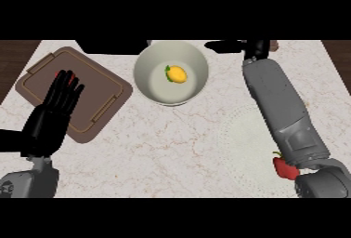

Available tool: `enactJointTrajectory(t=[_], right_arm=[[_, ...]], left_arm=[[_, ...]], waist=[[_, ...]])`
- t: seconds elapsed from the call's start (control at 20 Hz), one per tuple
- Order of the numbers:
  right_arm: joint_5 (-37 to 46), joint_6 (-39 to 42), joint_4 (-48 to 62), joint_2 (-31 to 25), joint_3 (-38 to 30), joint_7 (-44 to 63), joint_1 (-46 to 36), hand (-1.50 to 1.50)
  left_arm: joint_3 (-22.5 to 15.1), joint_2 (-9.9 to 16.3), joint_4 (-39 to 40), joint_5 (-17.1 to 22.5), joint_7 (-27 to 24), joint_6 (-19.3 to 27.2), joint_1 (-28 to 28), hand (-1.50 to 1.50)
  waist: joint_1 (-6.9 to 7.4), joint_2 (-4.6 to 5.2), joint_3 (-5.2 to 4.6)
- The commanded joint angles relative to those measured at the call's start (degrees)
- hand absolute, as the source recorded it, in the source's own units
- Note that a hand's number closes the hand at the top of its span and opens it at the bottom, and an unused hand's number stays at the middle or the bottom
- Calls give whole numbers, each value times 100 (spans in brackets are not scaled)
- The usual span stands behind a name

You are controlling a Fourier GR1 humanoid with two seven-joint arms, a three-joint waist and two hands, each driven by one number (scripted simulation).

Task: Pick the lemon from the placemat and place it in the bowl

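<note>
The left hand (pixel 51 116) shows at the view's left, fingers straight and raised, resting over the near edge of a brown tray (pixel 103 100). Nearest on the right side, a red pepper (pixel 284 168) lies on the pale placemat (pixel 250 139) against the right forearm. That forearm stretches away to the right hand (pixel 237 45) at the counter's far edge, where its fingers cannot be made out. Just left of and nearer than that hand stands the bowl (pixel 154 88), and the lemon (pixel 178 74) sits inside it, long axis running near to far, green leaf at its left.
</note>
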Motion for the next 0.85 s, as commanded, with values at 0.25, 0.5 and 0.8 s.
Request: enactJointTrajectory(t=[0.25, 0.5, 0.8], right_arm=[[-630, 977, -769, -774, -307, -520, 1261, -150], [-781, 1658, -2288, -817, 38, -126, 2473, -150], [-1197, 2276, -3780, -932, 100, 92, 3828, -150]], left_arm=[[130, -3, -48, -132, 16, 144, 211, 0], [241, 78, -378, 29, 233, 86, 362, 0], [394, 166, -134, 183, 333, -58, 126, 0]], waist=[[-264, -99, -5], [-364, -158, -9], [-286, -110, -8]])
